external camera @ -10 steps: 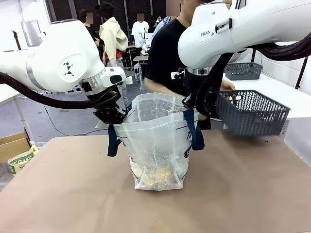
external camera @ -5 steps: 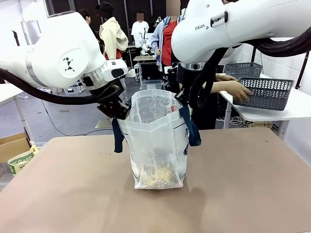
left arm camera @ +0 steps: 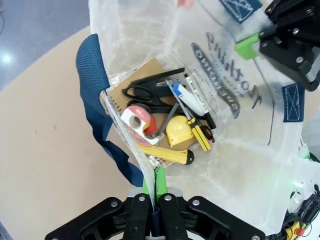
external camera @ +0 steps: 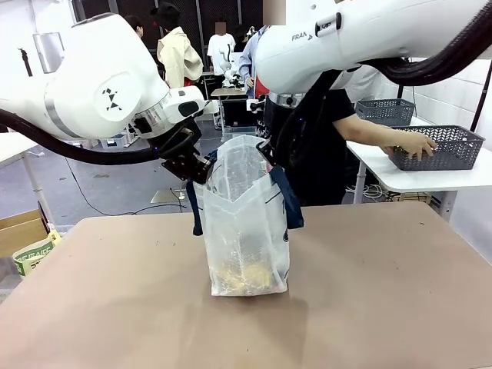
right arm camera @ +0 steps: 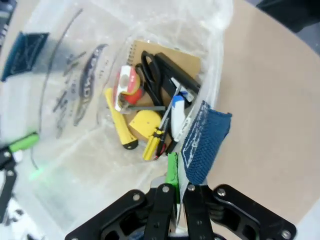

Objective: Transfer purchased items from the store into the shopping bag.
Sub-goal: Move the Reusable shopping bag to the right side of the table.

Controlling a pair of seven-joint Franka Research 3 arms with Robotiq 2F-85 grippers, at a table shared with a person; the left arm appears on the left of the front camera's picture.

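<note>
Pinching the bag (external camera: 246, 223) rim on opposite sides, the left fingers (left arm camera: 138, 215) and right fingers (right arm camera: 162, 210) hold it upright on the worktop (external camera: 384, 292). The items (left arm camera: 177, 132) lie inside, so loading looks largely done.

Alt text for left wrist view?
Left gripper, shut on the rim of the shopping bag, looks down into it: black scissors, a tape roll, a yellow tape measure and a yellow utility knife lie on a brown notebook. A navy handle hangs outside.
</note>
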